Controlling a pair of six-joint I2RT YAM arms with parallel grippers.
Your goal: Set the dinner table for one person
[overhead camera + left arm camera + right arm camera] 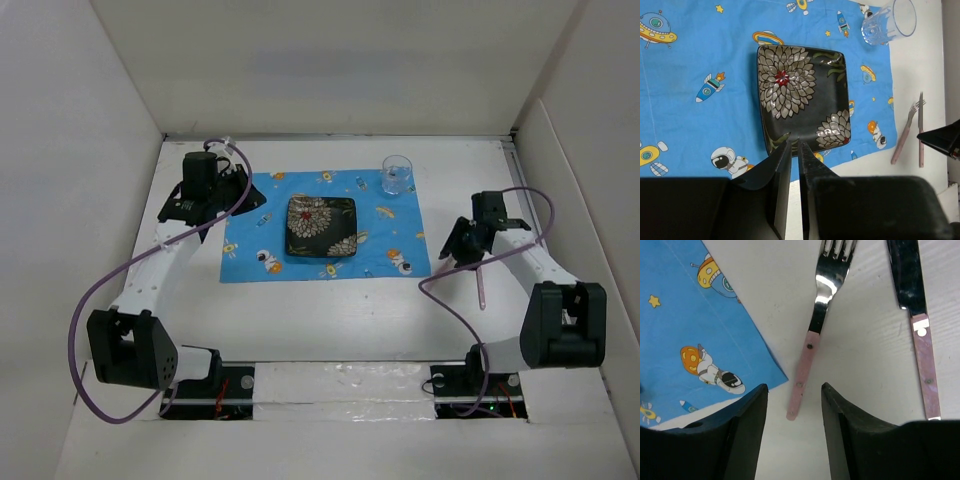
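Hovering over the fork with the right pincer (794,387), jaws apart and empty.

Got a big plain white matte table (330,320) carrying a blue cartoon-space cloth mat (385,235), a black square flower-print plate (321,227) mid-mat and a clear glass tumbler (397,174) at its far right corner. Just off the mat's right edge, can see a pink-handled steel knife (920,340) beside a pink-handled steel fork (812,340), not touching. Can see the fork's handle end right between the open fingers, long axis running straight away. Way nearer the right arm. Left pincer (795,145) nearly closed on nothing.
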